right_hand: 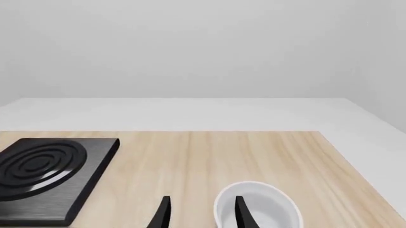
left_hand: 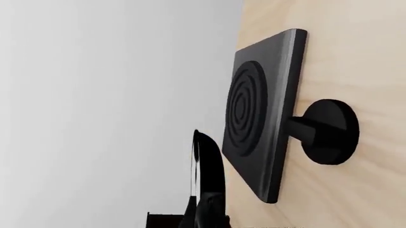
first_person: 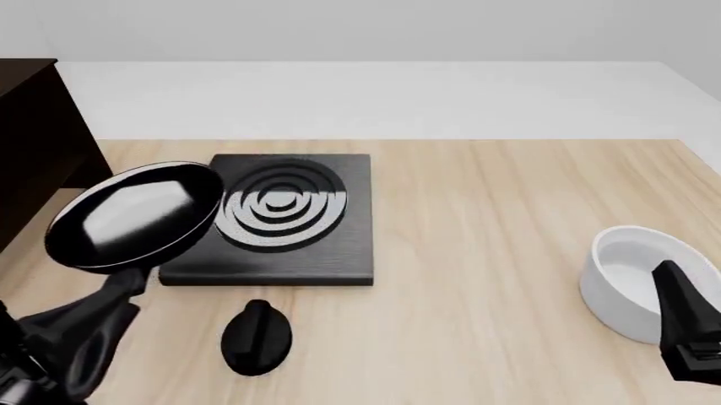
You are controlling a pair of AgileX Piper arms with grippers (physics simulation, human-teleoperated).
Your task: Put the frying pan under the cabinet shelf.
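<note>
The frying pan [first_person: 135,215], black with a glossy pale grey inside and a silver rim, hangs tilted above the table at the stove plate's left edge. My left gripper [first_person: 107,314] is shut on its short black handle [first_person: 124,285] from below. In the left wrist view the pan [left_hand: 208,171] shows edge-on. The very dark cabinet shelf [first_person: 32,148] stands at the far left, just left of the pan. My right gripper [first_person: 674,283] is open and empty at the white bowl; its fingers [right_hand: 242,213] stand apart in the right wrist view.
A square black stove plate [first_person: 287,224] with grey rings lies left of centre; it also shows in the wrist views [left_hand: 263,114] [right_hand: 51,166]. A black knob [first_person: 257,337] [left_hand: 326,132] lies in front of it. A white bowl [first_person: 640,283] [right_hand: 260,206] stands at the right.
</note>
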